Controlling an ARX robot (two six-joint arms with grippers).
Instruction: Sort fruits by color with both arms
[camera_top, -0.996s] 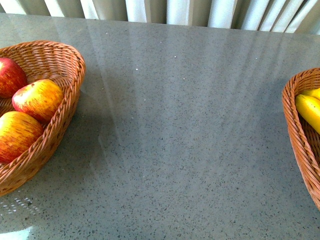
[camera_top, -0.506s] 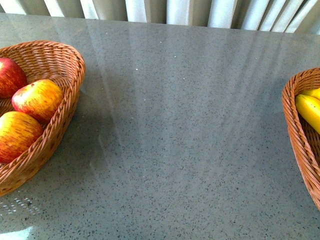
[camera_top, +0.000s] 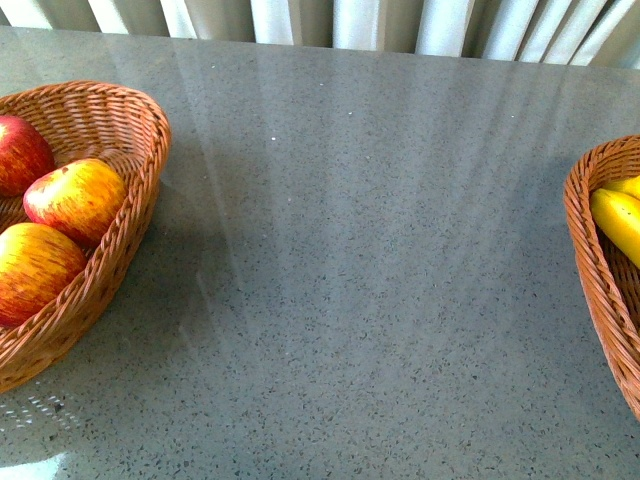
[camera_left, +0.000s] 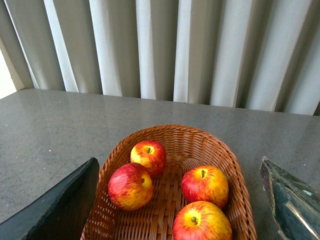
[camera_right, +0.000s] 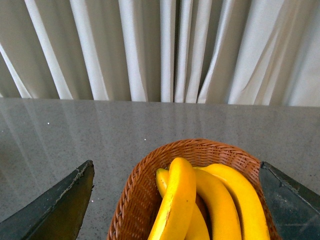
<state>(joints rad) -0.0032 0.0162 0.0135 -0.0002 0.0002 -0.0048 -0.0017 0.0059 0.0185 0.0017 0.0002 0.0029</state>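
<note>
No text, label, brand, number or sign is legible in any view. The apples (camera_left: 150, 155), the bananas (camera_right: 200, 202), the wicker baskets (camera_top: 120, 130) and the grey speckled table (camera_top: 370, 280) carry no lettering, stickers or markings, and the pale curtain (camera_right: 165, 50) behind the table is plain.
</note>
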